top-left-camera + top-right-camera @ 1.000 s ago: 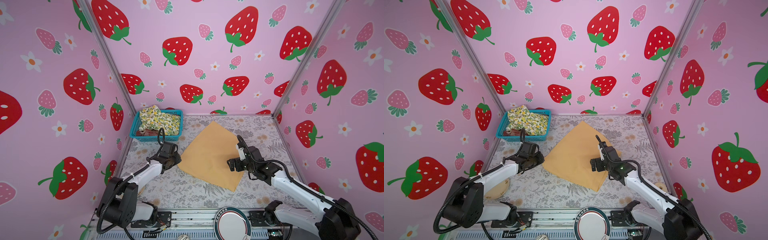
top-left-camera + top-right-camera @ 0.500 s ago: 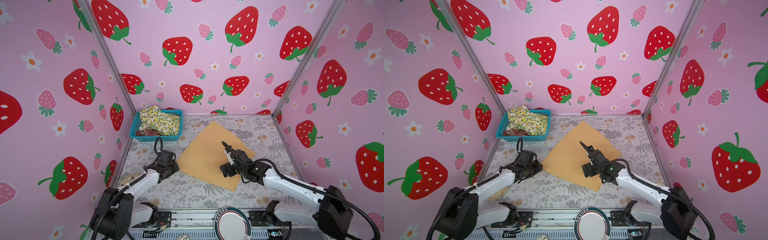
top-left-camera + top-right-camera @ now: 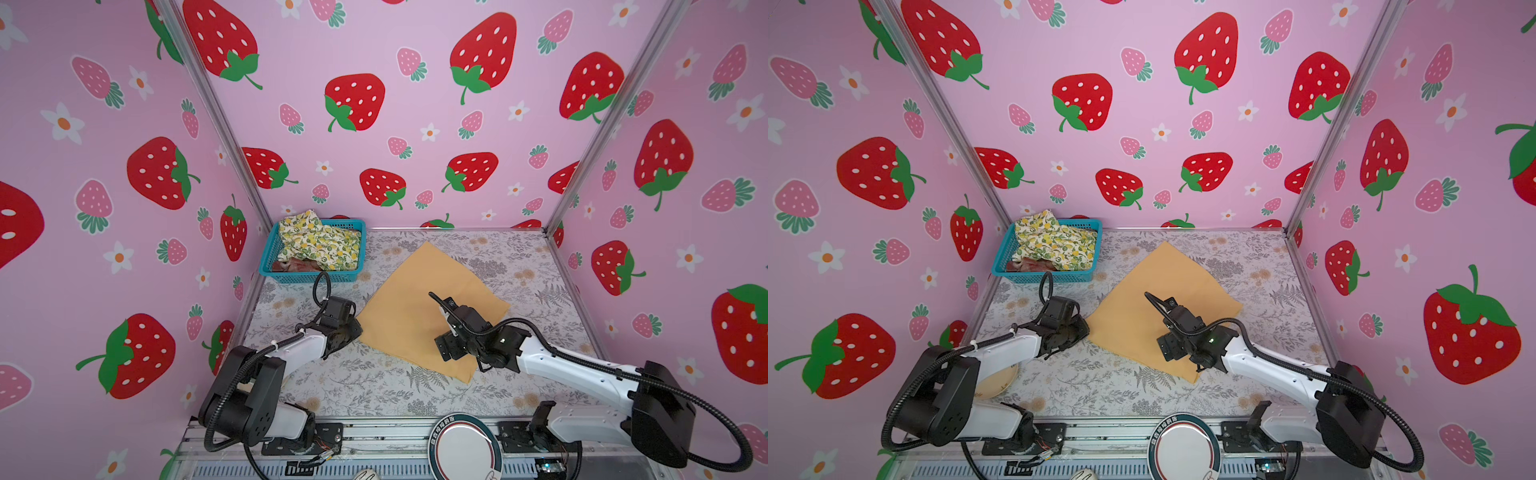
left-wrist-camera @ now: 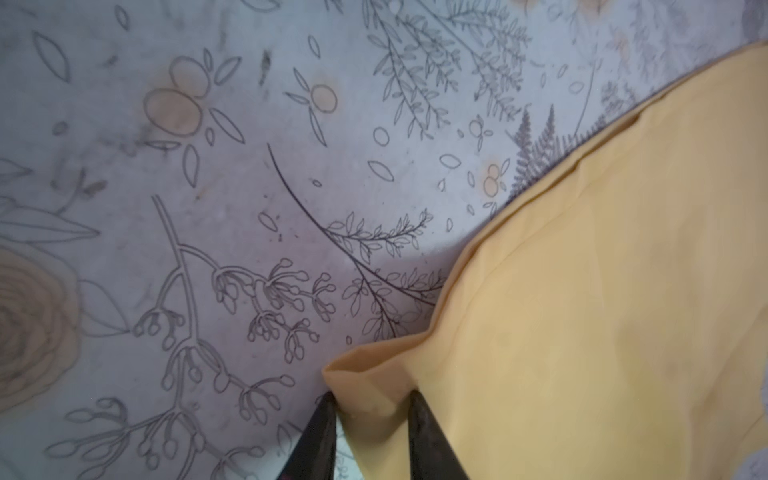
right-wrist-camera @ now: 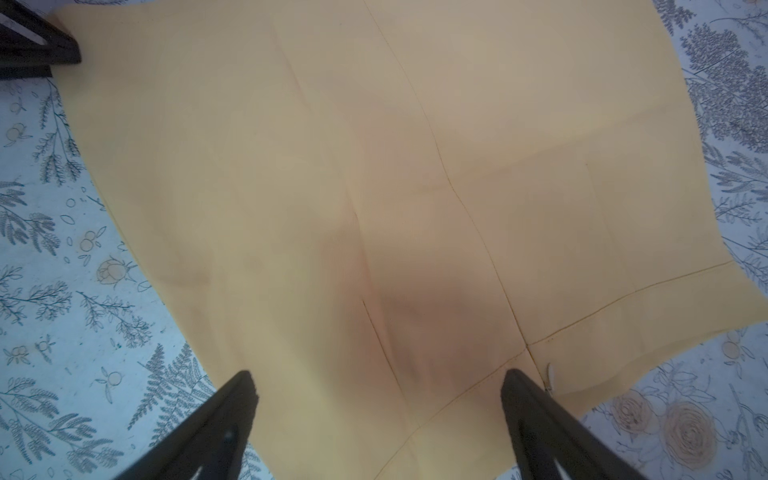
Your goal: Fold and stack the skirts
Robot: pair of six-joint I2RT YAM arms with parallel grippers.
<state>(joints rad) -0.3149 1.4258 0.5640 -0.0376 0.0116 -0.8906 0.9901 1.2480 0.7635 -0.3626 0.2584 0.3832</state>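
On the flowery table (image 3: 374,386), the yellow skirt (image 3: 415,307) lay spread out flat. The left gripper (image 4: 372,399) was closing its jaws on the skirt's left corner. The right gripper (image 5: 378,378) hung over the skirt's near part, jaws wide apart. In the teal basket (image 3: 311,277) at the back left, the lemon skirt (image 3: 320,245) lay on the plaid skirt (image 3: 291,264).

Teal mesh basket (image 3: 307,276) back-left on floral table cover (image 3: 374,390) (strawberry-print walls (image 3: 415,137) around); round white disc (image 3: 463,446) at front edge.
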